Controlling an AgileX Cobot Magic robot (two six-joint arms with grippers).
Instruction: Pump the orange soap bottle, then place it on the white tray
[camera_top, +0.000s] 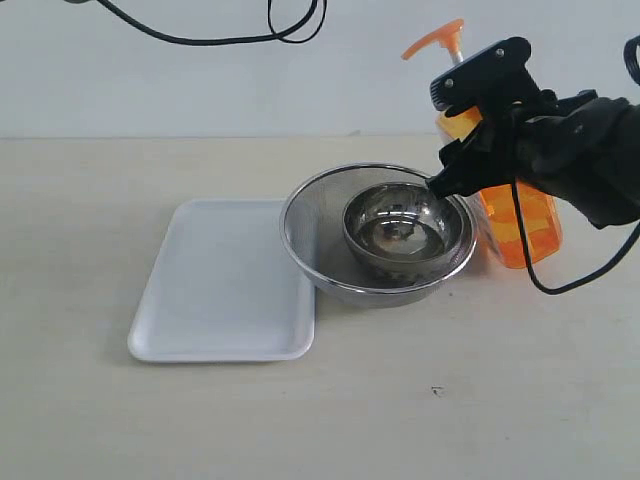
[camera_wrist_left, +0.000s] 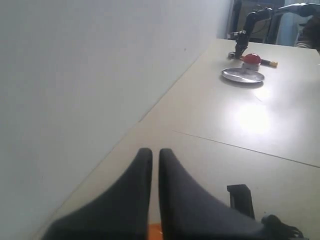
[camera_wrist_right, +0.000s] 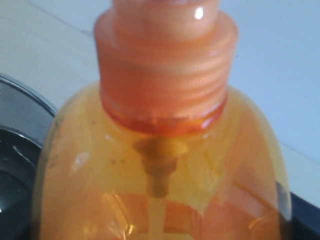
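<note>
The orange soap bottle (camera_top: 520, 225) stands at the right of the table, behind the strainer, leaning a little, with its orange pump head (camera_top: 435, 40) raised on the white stem. My right gripper (camera_top: 470, 150) is shut on the bottle's upper body. The right wrist view is filled by the orange soap bottle (camera_wrist_right: 160, 165) and its ribbed collar (camera_wrist_right: 162, 60). The white tray (camera_top: 220, 280) lies flat at the left, holding nothing. My left gripper (camera_wrist_left: 151, 152) is shut, facing the wall. A sliver of orange (camera_wrist_left: 154, 232) shows under its fingers. It is not in the exterior view.
A round steel mesh strainer (camera_top: 300, 225) with a steel bowl (camera_top: 405, 230) inside sits between the tray and the bottle, touching the tray's right edge. Black cables hang along the wall at the top. In the left wrist view a steel plate (camera_wrist_left: 243, 75) lies far off.
</note>
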